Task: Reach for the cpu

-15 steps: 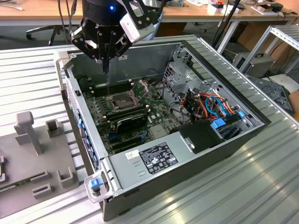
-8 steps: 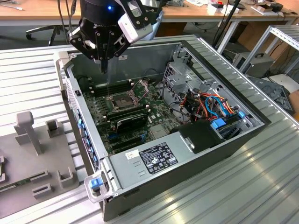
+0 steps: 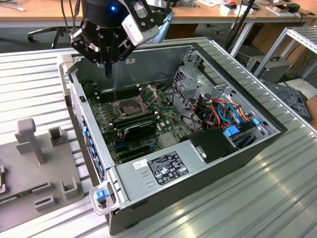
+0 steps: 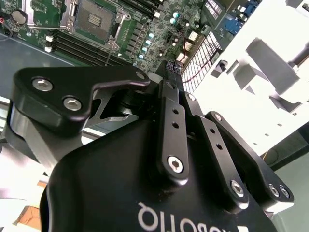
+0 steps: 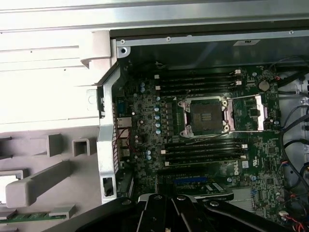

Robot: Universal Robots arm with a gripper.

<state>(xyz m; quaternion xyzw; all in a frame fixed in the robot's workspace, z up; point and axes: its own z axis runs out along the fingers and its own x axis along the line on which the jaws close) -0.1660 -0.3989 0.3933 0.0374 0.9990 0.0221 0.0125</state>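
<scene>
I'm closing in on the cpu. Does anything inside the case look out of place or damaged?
Nothing looks damaged or spilled. One thing to note: the socket's hinged plate is swung open to one side of the cpu, which sits square in its frame. The gripper hangs above the board close by.

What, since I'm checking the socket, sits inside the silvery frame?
A flat dark-grey square cpu lies inside the socket frame, the hinged plate swung open beside it. Whatever is under the chip is covered.

Part of motherboard (image 5: 203, 159) behind gripper (image 5: 170, 200)
</scene>
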